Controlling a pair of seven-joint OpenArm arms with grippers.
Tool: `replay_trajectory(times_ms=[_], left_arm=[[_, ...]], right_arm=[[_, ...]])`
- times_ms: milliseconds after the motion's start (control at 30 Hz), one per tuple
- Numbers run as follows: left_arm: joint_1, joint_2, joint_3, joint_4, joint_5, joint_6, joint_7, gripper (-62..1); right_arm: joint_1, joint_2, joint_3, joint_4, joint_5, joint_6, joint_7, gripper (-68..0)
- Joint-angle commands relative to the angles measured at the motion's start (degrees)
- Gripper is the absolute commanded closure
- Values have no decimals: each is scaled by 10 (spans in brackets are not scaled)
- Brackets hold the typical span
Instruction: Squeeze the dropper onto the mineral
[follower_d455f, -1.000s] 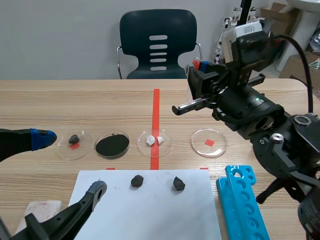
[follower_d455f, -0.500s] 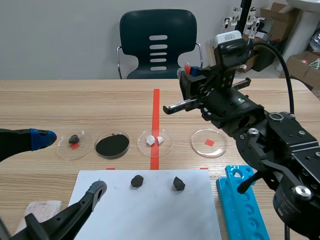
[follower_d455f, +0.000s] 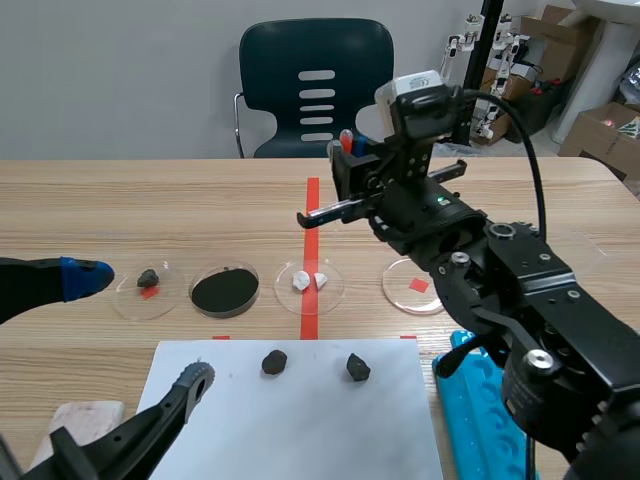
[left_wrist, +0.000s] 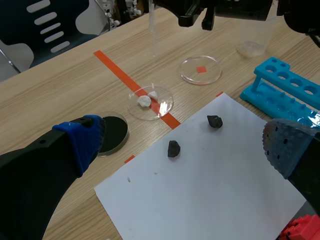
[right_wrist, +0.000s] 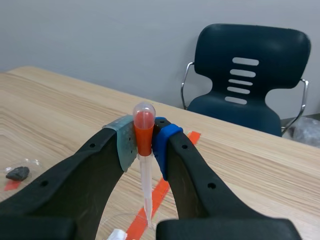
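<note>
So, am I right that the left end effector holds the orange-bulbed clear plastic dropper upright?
Not quite: the right end effector holds the orange-bulbed clear plastic dropper upright, as the right wrist view shows; the left end effector is open.

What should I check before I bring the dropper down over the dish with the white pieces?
1. Grip on the dropper: ok, its red bulb is pressed between the right gripper's pads.
2. Dropper upright, tip down: ok.
3. Tip lined up over a white mineral piece: cannot tell; the tip hangs high above it and shows beside it in the right wrist view.
4. Liquid in the tube: cannot tell.
5. Left gripper clear of the dish: ok, open, off to the side.
</note>
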Motion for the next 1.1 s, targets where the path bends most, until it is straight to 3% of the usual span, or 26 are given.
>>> replay_trajectory(times_ms=[0, 433, 1067], left_arm=[[0, 1, -2, 6, -4, 2, -10, -623], [0, 1, -2, 6, -3, 2, -10, -623], [0, 1, -2, 6, -3, 2, -10, -623]], right_arm=[[16, -7, -6, -1, -1, 2, 13, -81], [23, -16, -52, -48, -12, 2, 37, -81], [23, -16, -54, -65, -18, -6, 48, -81]])
